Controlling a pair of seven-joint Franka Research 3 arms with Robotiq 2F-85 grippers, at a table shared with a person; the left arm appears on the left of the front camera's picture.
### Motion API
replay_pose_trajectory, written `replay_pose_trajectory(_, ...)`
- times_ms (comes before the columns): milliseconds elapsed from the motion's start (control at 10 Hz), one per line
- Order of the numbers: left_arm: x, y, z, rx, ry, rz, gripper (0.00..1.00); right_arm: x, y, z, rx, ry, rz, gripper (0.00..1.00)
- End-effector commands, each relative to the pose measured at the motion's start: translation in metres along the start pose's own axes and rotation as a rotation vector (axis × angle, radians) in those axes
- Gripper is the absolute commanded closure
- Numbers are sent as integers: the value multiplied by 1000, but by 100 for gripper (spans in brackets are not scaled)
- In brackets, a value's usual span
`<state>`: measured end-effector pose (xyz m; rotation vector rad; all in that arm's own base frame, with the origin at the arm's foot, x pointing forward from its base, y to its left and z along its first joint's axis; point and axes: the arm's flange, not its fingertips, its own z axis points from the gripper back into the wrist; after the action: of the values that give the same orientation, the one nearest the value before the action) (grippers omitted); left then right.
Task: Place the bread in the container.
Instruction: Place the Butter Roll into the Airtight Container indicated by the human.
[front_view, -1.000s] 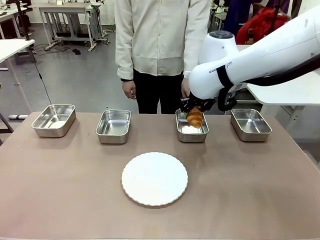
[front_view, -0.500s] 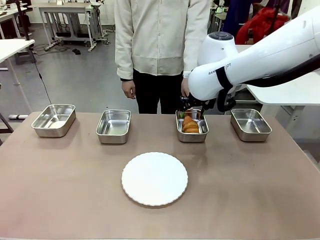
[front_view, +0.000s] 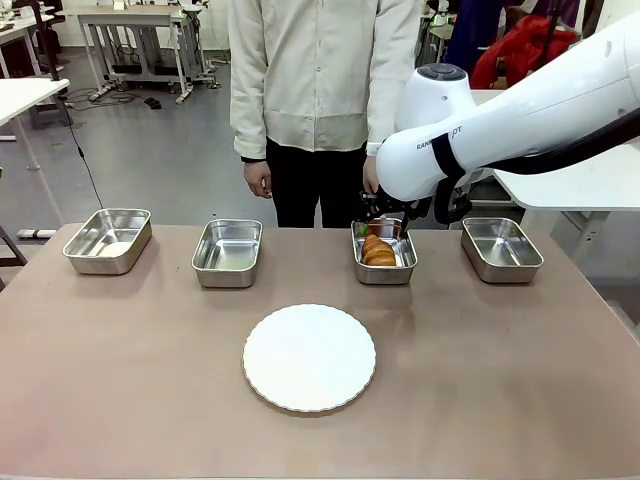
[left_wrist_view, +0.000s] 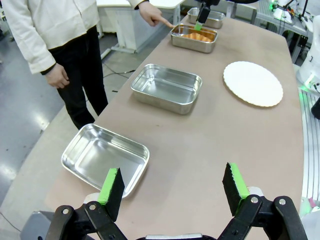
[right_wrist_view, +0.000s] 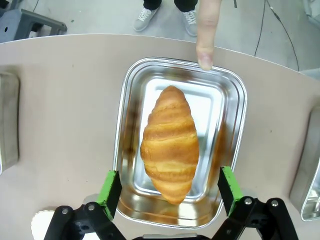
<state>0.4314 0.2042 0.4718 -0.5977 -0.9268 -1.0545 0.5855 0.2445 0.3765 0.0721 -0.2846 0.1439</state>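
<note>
Bread (right_wrist_view: 170, 144) in container (right_wrist_view: 231, 100), fingertip (right_wrist_view: 205, 58) at rim

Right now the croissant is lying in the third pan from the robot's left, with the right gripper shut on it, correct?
Not quite. The croissant does lie in that pan, but the right gripper is open above it, its pads clear of the bread on both sides, as the right wrist view shows.

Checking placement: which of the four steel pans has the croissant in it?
The small rectangular stainless-steel pan third from the robot's left, under the right gripper. The golden-brown croissant lies in it and a person's finger points at its rim.
</note>
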Motion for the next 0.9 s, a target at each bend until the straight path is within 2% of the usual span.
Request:
replay_pose_trajectory(0,2,-2,0,-1,-4,-15,0,0,0,0,-1,2,5,0)
replay_pose_trajectory(700,2,-2,0,-1,-4,-15,0,0,1,0,0,1,1,0)
replay_pose_trajectory(800,2,-2,0,-1,-4,-15,0,-18,6,24,-34,-64,33,0)
